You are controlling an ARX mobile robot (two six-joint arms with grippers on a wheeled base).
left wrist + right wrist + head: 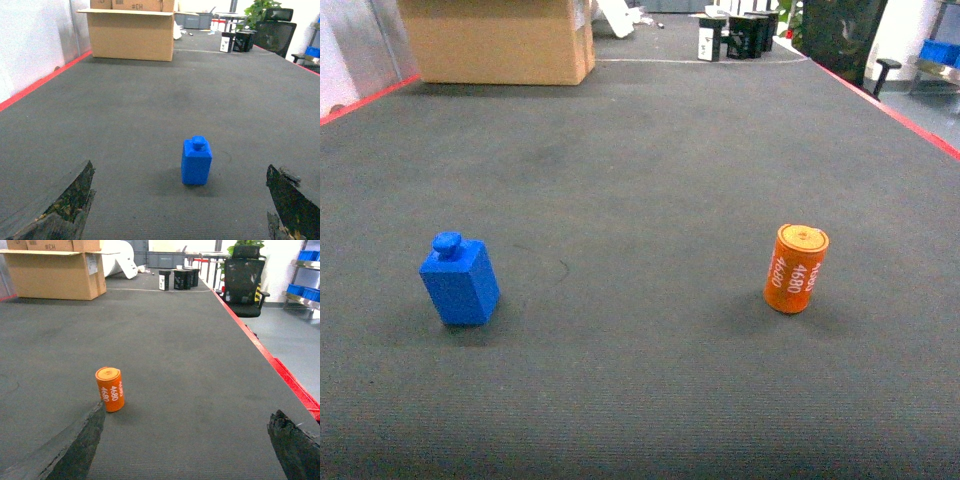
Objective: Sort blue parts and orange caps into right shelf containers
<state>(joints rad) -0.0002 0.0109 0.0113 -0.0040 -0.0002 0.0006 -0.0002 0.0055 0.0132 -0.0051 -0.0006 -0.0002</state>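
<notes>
Blue part: one blue part (pixel 460 280) stands upright on the dark mat (pixel 640 180), left of centre, stud on top
Orange cap: one orange cap (pixel 796 268) stands on end at right, well apart from it, white "4680" on its side
Left gripper (pixel 180 210): spread wide, empty, blue part ahead between its fingers
Right gripper (pixel 185 450): spread wide, empty, cap just beside its left finger
Background: cardboard box (pixel 500 40) at the mat's far edge
</notes>
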